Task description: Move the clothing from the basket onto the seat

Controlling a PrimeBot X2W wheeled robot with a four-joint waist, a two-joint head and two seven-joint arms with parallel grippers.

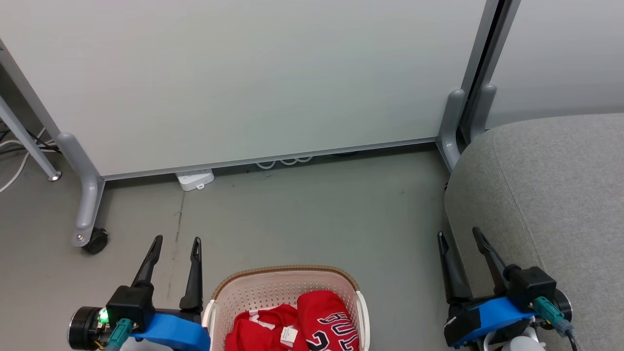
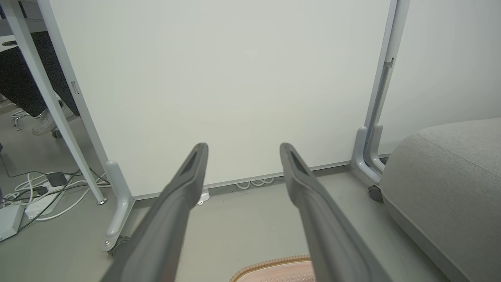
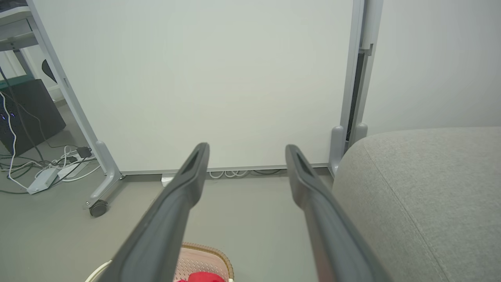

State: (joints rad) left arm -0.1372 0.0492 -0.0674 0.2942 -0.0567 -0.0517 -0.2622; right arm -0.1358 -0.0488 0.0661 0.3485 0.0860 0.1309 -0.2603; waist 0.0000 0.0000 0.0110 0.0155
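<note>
Two red garments, the clothing (image 1: 297,326), sit in the basket (image 1: 287,269) on the floor (image 1: 312,204) in the head view, with the seat (image 1: 546,195) bare at the floor's right edge, so the first pick looks pending. The left gripper (image 1: 176,241) and right gripper (image 1: 458,233) flank the basket. Left wrist view: fingers spread wide, empty. Right wrist view: likewise spread, touching nothing. The next move likely calls for reaching down into the basket.

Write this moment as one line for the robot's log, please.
task: not started | clothing: in basket | seat: right of basket | left gripper: open, empty | right gripper: open, empty
</note>
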